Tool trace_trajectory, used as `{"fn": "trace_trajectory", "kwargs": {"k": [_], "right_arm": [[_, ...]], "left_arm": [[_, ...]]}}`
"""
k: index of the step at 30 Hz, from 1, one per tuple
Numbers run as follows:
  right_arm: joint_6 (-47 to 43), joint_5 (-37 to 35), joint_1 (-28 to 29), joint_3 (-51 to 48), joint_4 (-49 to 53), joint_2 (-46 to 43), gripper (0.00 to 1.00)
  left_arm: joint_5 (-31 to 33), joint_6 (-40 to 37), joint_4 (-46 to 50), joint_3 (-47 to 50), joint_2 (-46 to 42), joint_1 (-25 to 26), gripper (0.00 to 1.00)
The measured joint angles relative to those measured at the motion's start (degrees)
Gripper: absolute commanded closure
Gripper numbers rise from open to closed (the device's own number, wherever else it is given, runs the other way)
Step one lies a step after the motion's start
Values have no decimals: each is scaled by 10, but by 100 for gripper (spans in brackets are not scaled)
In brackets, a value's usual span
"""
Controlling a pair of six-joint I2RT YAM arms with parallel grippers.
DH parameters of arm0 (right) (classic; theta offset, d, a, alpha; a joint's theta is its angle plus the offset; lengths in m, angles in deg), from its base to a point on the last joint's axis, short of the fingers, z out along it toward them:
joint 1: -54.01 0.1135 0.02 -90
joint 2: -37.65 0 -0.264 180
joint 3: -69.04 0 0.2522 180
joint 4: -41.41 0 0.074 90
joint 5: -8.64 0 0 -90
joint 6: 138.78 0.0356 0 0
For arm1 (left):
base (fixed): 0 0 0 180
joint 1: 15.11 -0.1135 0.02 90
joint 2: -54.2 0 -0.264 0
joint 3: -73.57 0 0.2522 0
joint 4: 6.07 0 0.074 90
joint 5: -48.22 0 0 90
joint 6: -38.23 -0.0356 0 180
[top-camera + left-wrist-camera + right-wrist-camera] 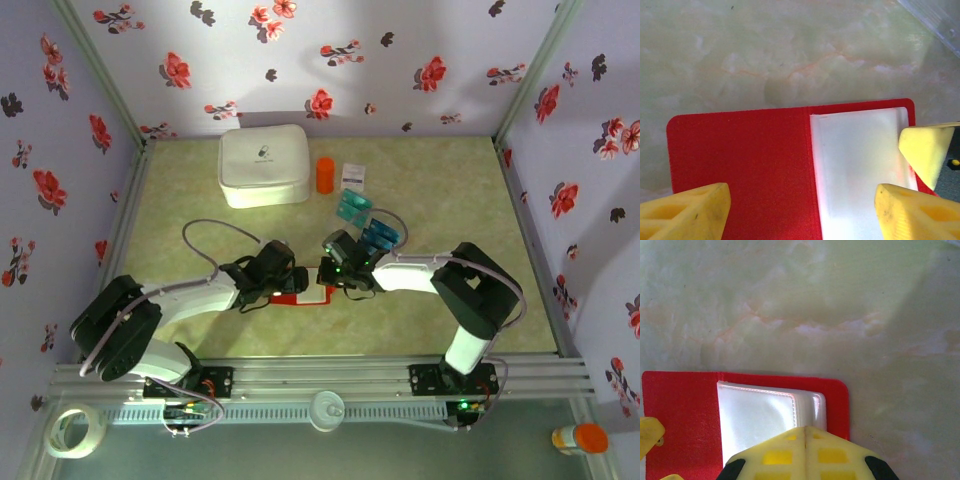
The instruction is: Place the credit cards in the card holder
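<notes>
Wallet (300,297) open, my left gripper (800,210) spread over it, right gripper (805,432) clenched at its sleeve (757,415) (holding nothing); cards (352,207) lie apart, none in.

The card holder (740,165) lies open and flat on the pale green table (790,55). Its left half is red. Its right half has a shiny white pocket (855,165). The left gripper (800,200) hangs over it, its two yellow fingers (695,210) far apart. The right gripper (922,150) shows a yellow tip at the pocket's right edge.
</notes>
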Motion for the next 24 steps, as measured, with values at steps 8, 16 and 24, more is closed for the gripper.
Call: {"fn": "trace_trajectory", "kwargs": {"k": [8, 16, 24], "right_arm": [[0, 0, 0, 0, -1, 0, 100], [-11, 0, -1, 14, 27, -14, 100], [-20, 0, -1, 30, 36, -15, 100]], "left_arm": [[0, 0, -17, 13, 3, 0, 29], [1, -4, -44, 35, 5, 0, 29], [1, -6, -54, 39, 5, 0, 29]]}}
